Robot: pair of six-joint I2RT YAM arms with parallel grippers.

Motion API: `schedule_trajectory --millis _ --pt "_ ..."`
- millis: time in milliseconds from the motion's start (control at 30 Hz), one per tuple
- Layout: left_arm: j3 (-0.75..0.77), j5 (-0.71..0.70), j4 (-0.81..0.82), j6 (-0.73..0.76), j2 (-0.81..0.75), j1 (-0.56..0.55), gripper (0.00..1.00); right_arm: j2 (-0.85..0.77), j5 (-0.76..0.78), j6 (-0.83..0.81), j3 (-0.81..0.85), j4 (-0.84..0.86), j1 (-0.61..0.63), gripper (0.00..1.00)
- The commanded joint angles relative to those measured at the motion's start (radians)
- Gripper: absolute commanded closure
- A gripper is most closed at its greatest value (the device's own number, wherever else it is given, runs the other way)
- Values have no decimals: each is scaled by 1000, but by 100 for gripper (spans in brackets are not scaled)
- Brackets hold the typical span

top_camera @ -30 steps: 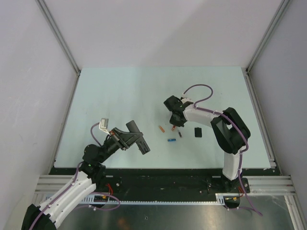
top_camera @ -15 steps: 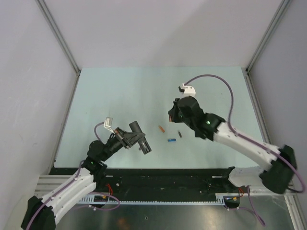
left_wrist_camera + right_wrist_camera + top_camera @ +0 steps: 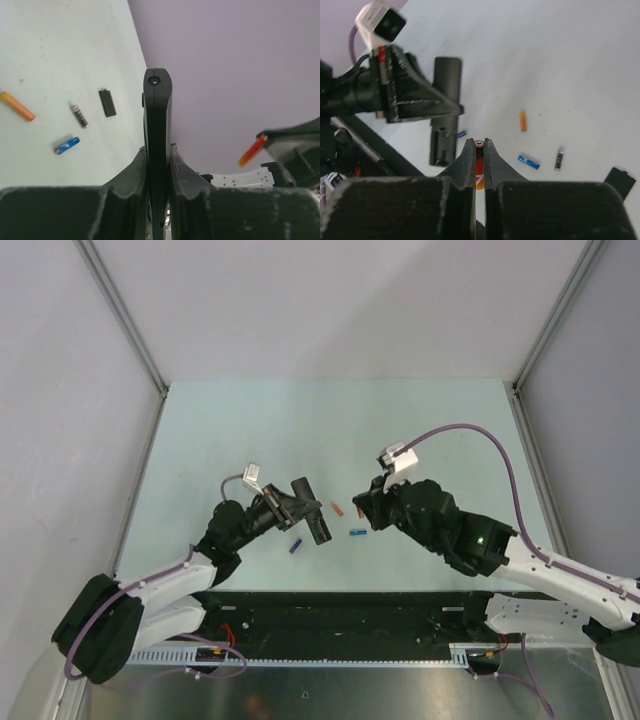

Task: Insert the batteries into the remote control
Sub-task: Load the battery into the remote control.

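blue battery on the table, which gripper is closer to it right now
Right. In the top view the right gripper, shut on an orange-red battery, is just beyond the blue battery; the left gripper, shut on the remote control, is farther off to its left.

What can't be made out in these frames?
Remote control recess: edge-on in left wrist view, partly covered by the left gripper in right wrist view; loaded or empty, cannot tell.
Orange battery in the right gripper: mostly sticking out of its fingers; polarity marks unreadable.
Dark grey battery and black cover: hidden under the right arm in top view.
Same cover: partly covered by the right gripper's finger in right wrist view.
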Motion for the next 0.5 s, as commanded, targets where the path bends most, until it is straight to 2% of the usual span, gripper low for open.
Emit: schedule_trajectory --millis 0,200,467 --pt "89 22 151 -17 57 -27 100 21 81 38 2 6 96 100" --pt "83 16 266 -49 137 -30 100 60 155 58 -17 116 211 100" --pt "43 25 466 -165 232 -35 100 139 238 35 -32 219 232 100"
